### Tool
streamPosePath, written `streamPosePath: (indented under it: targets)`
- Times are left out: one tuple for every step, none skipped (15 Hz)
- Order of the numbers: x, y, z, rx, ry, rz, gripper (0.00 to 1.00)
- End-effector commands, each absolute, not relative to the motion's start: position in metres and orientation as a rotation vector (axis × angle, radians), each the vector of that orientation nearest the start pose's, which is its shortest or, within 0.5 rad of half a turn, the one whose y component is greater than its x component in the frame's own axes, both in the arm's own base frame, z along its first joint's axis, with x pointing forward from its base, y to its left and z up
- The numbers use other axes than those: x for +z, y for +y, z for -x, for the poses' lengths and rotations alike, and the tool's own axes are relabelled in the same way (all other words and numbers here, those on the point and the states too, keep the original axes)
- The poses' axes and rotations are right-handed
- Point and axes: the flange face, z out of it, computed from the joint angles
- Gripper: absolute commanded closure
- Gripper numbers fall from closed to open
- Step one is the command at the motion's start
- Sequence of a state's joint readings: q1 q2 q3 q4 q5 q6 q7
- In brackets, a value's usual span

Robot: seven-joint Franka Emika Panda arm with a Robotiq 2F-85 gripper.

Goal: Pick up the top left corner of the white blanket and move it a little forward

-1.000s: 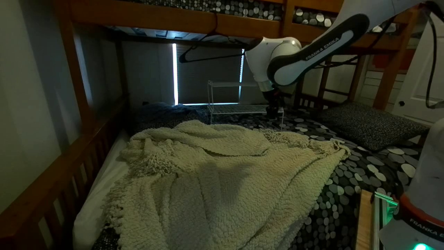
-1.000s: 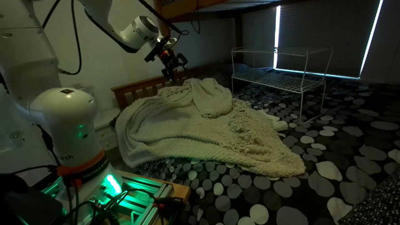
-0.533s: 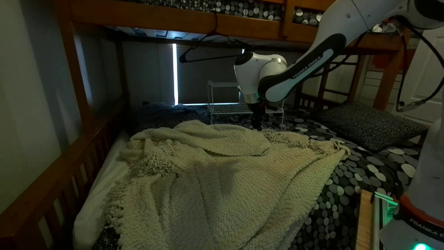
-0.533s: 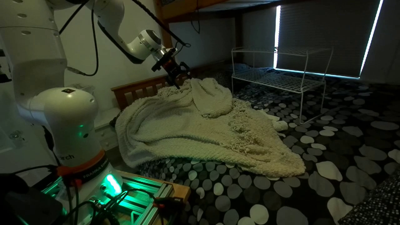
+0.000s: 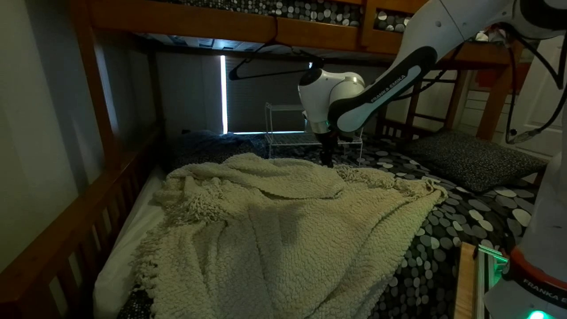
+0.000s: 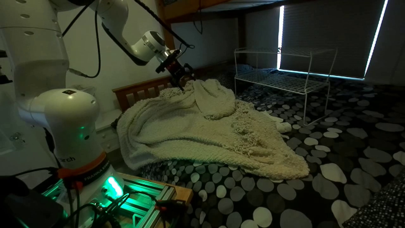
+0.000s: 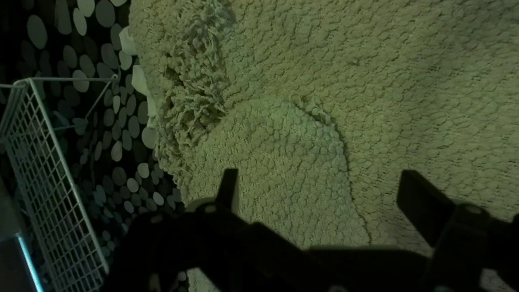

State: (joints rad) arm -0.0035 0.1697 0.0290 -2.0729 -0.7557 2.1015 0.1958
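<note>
The white blanket is a rumpled cream knitted throw spread on the bed, in both exterior views [image 5: 310, 257] [image 6: 177, 126] and the wrist view [image 7: 385, 61]. A rounded flap [image 7: 275, 150] is folded over on top of it; the flap also shows in an exterior view [image 6: 215, 99]. A fringed bunch [image 7: 194, 93] lies beside the flap. I cannot tell which part is the top left corner. My gripper [image 7: 319, 174] is open and empty, its fingers spread across the flap's edge. In both exterior views the gripper [image 5: 327, 157] [image 6: 188, 85] is low at the raised folds; contact is unclear.
A white wire shelf [image 6: 281, 83] stands on the dark spotted bedding [image 6: 240, 190] close to the blanket; it also shows in the wrist view [image 7: 61, 174]. A bunk rail [image 5: 319, 35] and a hanging black hanger [image 5: 270, 75] are overhead. A dark pillow [image 5: 478, 157] lies beside.
My gripper has come down towards the blanket and, in an exterior view, shifted left. Over the last half second it has moved only slightly. The blanket has not visibly moved.
</note>
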Motion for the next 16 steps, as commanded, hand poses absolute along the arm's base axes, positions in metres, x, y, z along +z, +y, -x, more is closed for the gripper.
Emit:
streamPosePath:
  targets:
    - [0.302,-0.039,-0.592,-0.077,0.340,-2.458,0.00]
    - [0.292,-0.044,-0.598,-0.062,0.339,-2.461,0.00]
    - [0.281,-0.048,-0.604,-0.043,0.361,-2.461,0.00]
    - [0.271,-0.050,-0.611,-0.028,0.374,-2.463,0.00]
    - [0.260,-0.051,-0.616,-0.015,0.389,-2.466,0.00]
    - [0.250,-0.052,-0.623,0.000,0.407,-2.467,0.00]
    - [0.241,-0.053,-0.628,0.000,0.412,-2.473,0.00]
    - [0.233,-0.053,-0.634,0.013,0.424,-2.477,0.00]
    - [0.226,-0.053,-0.638,0.020,0.433,-2.485,0.00]
    - [0.219,-0.053,-0.643,0.031,0.444,-2.493,0.00]
    - [0.213,-0.052,-0.649,0.050,0.447,-2.504,0.00]
    - [0.208,-0.051,-0.653,0.062,0.450,-2.509,0.00]
    - [0.203,-0.049,-0.658,0.075,0.450,-2.518,0.00]
    - [0.200,-0.048,-0.663,0.080,0.445,-2.511,0.00]
    - [0.195,-0.046,-0.666,0.081,0.448,-2.528,0.00]
    - [0.191,-0.044,-0.670,0.090,0.454,-2.527,0.00]
